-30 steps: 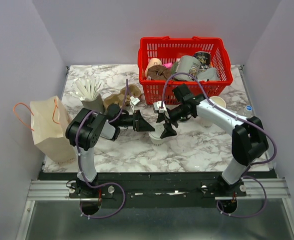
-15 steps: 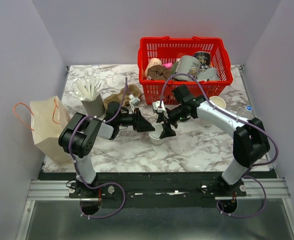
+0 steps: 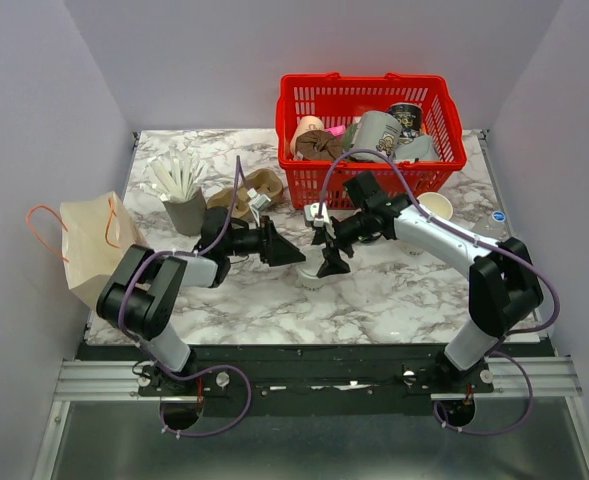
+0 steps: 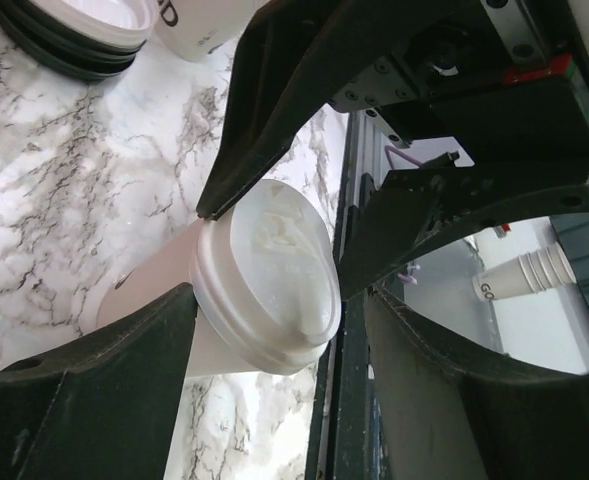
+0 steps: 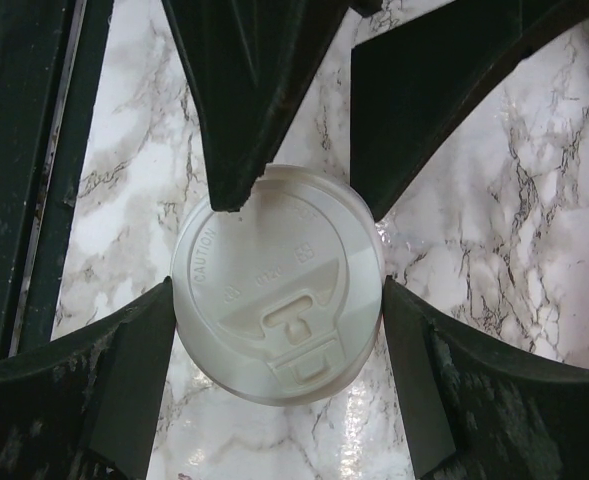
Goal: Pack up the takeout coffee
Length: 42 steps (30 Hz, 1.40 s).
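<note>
Mid-table (image 3: 414,290): takeout coffee (image 5: 277,270), small white cup, lid embossed CAUTION.

top external: high behind rig, facing down across whole table (image 3: 404,290) | left wrist: close, sidelong on takeout coffee (image 4: 274,265) | right wrist: close, straight down | shared by all: takeout coffee

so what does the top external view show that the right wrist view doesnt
Only the top external view: the brown paper bag standing at the far left, the red basket of clutter at the back, and both whole arms. Only the right wrist view: the lid from straight above, with its raised lettering and sip tab. Both: the lidded coffee cup on the marble table, with dark jaws crowded round it.
</note>
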Each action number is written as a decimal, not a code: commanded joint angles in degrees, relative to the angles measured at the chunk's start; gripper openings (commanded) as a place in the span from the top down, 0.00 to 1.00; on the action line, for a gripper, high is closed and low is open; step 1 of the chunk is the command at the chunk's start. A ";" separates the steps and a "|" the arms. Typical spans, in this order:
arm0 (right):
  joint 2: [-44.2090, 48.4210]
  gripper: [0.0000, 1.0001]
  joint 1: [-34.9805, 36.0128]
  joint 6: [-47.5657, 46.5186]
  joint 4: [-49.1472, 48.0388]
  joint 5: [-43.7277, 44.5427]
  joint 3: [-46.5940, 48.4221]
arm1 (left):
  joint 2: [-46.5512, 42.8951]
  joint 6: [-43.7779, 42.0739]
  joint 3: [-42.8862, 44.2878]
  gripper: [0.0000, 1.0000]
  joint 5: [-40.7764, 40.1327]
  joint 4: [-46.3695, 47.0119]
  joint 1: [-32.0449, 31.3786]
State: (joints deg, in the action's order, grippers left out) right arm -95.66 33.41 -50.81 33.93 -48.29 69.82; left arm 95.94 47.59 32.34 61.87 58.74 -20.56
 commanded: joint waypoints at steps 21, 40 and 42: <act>-4.27 0.25 0.34 -0.35 -0.36 10.06 -0.13 | -5.86 -20.51 2.64 0.31 -13.86 -40.17 2.71; -6.56 0.28 3.95 -0.87 3.68 14.99 2.86 | 1.62 -26.59 7.74 0.39 -24.86 -54.26 2.80; -7.26 0.28 4.03 -1.83 5.08 14.20 3.13 | 2.32 -26.76 8.79 0.39 -25.30 -55.57 2.89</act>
State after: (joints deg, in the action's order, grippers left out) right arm -97.51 35.64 -47.88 35.62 -40.60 74.32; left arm 92.14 28.05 42.28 55.24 12.38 -17.54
